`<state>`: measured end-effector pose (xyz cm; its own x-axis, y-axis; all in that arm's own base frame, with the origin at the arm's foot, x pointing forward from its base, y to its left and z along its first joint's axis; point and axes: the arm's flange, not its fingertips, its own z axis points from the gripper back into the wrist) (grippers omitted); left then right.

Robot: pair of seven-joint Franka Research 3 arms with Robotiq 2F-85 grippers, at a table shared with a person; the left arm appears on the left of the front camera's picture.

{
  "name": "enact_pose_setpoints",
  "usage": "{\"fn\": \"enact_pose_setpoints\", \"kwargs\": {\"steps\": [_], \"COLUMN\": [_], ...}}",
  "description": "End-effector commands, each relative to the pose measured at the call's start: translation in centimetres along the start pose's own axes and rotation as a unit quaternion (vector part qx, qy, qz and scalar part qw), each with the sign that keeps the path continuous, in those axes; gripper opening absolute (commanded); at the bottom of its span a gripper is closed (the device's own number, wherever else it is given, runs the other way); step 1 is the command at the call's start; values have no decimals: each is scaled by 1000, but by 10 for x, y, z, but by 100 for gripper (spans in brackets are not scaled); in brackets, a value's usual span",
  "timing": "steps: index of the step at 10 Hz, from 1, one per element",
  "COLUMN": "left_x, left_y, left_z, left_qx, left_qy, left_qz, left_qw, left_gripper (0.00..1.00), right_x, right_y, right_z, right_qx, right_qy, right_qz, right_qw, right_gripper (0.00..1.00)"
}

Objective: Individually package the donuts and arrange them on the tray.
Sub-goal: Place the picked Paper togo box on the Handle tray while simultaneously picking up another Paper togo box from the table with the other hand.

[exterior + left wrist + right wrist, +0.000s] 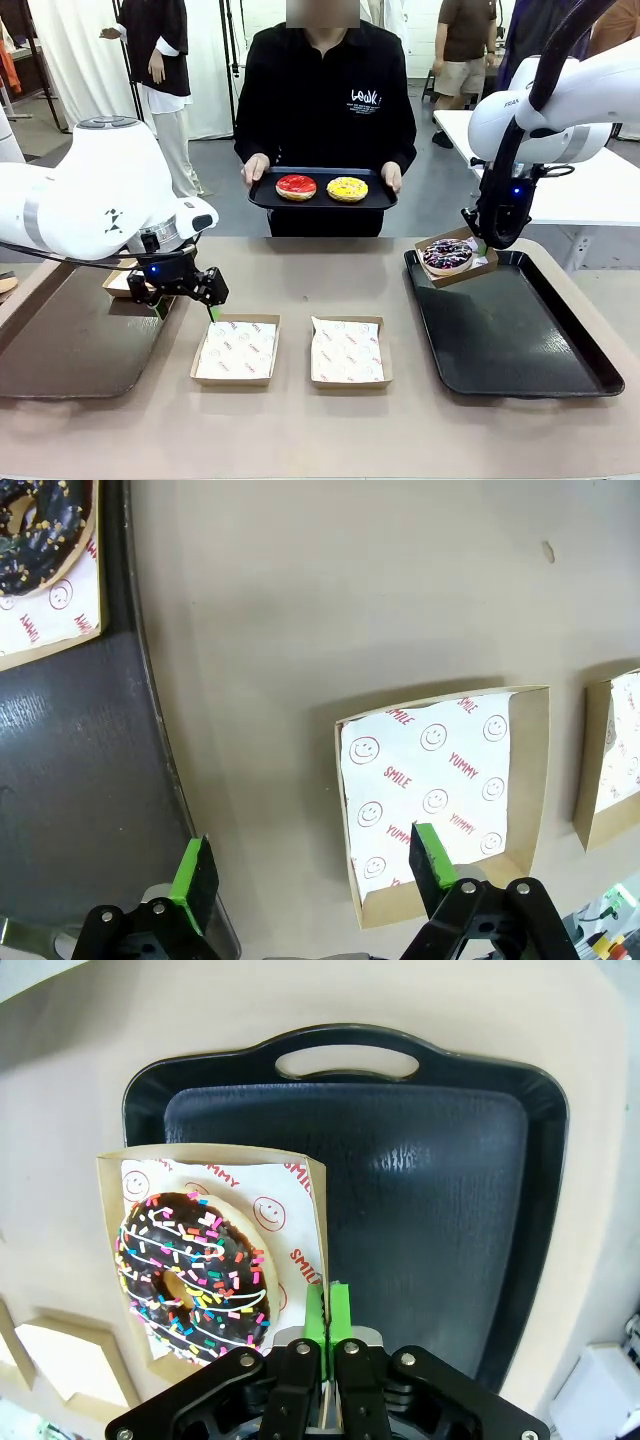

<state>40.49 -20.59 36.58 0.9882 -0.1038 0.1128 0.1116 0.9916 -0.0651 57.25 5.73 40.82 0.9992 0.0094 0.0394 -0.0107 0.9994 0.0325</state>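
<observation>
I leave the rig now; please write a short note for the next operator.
Left pincer: open, between the left tray and the left empty box.
Right pincer: shut on the rim of the box with the sprinkled donut, at the right tray's far corner.
Done: chocolate donut boxed, on the left tray.
Left: red donut and yellow donut on the person's tray; right empty box unfilled.

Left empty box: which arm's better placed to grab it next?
Left, probably. The left pincer hangs open beside the empty box; the right pincer is shut on the donut box over the tray.
</observation>
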Motion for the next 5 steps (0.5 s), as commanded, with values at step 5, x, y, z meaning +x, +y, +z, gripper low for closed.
{"fn": "enact_pose_setpoints", "kwargs": {"steps": [5], "left_x": [0], "left_y": [0], "left_z": [0], "left_qx": [0], "left_qy": [0], "left_qz": [0], "left_qw": [1000], "left_gripper": [100], "right_x": [0], "right_y": [0], "right_z": [0], "right_qx": [0], "right_qy": [0], "right_qz": [0], "right_qw": [1000], "right_gripper": [1]}}
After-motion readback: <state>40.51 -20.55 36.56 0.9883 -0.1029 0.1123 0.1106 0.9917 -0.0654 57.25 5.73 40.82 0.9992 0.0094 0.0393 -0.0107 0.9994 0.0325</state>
